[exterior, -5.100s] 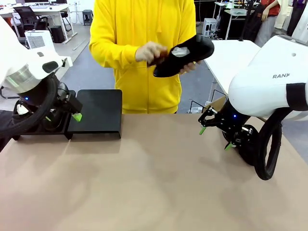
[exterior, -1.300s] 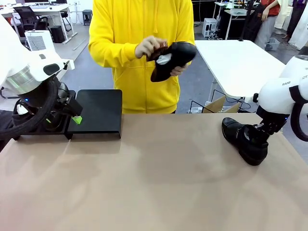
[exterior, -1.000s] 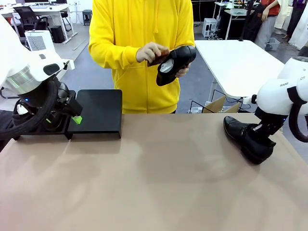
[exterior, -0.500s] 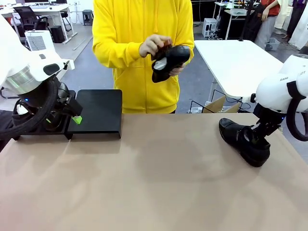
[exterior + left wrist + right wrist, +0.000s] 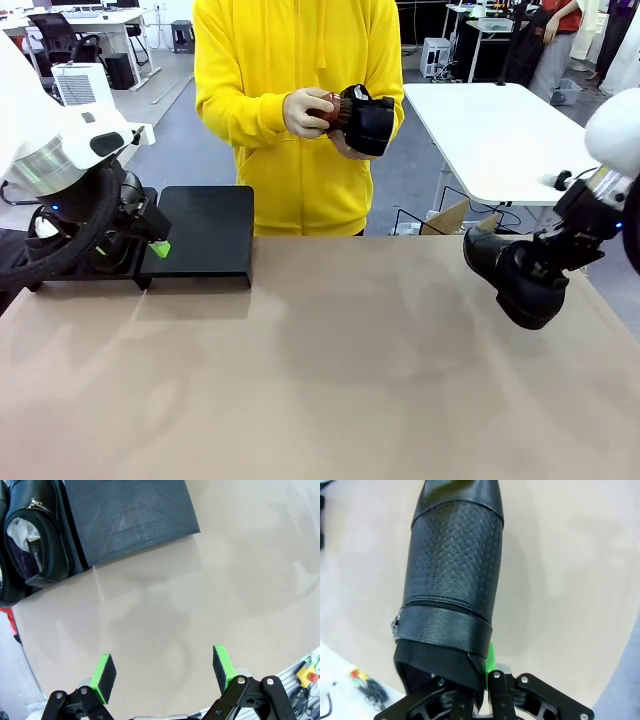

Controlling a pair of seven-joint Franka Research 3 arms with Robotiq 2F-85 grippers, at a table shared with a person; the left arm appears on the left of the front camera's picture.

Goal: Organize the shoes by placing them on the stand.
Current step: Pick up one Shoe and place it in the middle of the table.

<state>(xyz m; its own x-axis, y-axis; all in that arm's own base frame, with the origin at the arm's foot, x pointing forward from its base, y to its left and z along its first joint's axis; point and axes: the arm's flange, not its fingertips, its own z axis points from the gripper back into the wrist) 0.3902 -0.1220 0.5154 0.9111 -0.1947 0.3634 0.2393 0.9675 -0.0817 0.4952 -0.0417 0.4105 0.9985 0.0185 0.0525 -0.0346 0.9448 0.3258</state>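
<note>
My right gripper (image 5: 548, 263) is shut on the collar of a black shoe (image 5: 512, 275) and holds it tilted at the table's right side. In the right wrist view that shoe (image 5: 452, 575) points away from the right gripper (image 5: 487, 672), with one green pad (image 5: 491, 660) pressed to its opening. The person holds another black shoe (image 5: 368, 118) at chest height. My left gripper (image 5: 135, 243) hangs open beside the stand (image 5: 205, 232). From the left wrist, the left gripper (image 5: 162, 667) is over bare table near the stand (image 5: 130, 520), and a paper-stuffed shoe (image 5: 35, 545) rests on the neighbouring platform.
The person in a yellow hoodie (image 5: 270, 90) stands at the far edge, rubbing the held shoe with a small reddish-brown object (image 5: 325, 108). A white table (image 5: 490, 125) stands behind on the right. The brown tabletop (image 5: 320, 380) lies open between the arms.
My right gripper has finished shutting on the shoe and raised it, tilted, off the table. The person has turned the shoe in their hands. The left arm has stayed still.
</note>
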